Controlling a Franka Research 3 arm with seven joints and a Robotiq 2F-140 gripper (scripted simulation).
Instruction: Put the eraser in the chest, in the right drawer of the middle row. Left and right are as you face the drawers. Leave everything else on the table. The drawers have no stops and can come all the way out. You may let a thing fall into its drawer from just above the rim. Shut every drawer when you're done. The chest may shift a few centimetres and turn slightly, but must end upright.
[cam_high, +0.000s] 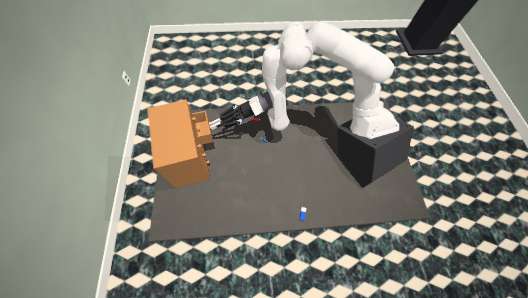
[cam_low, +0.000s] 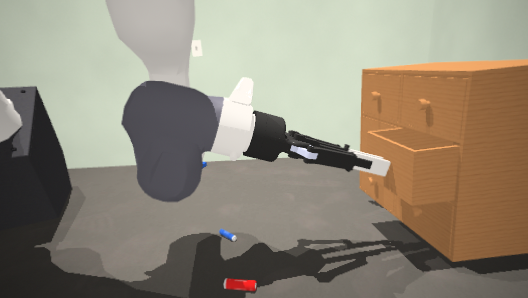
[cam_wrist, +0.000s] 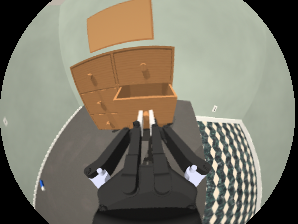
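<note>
tool pinching drawer knob, knob hidden

Dark grey mat carries: chest at 9 o'clock, pedestal at 3, eraser at 6, two small cylinders centrally.

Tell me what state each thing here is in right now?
Chest: upright on the mat.
Middle-row right drawer: pulled partly out.
Other drawers: those in view are shut.
Gripper: closed at the open drawer's front, apparently on its knob.
Eraser: lying on the mat, far from the chest.
Blue cylinder: lying on its side.
Red cylinder: lying on its side.
</note>
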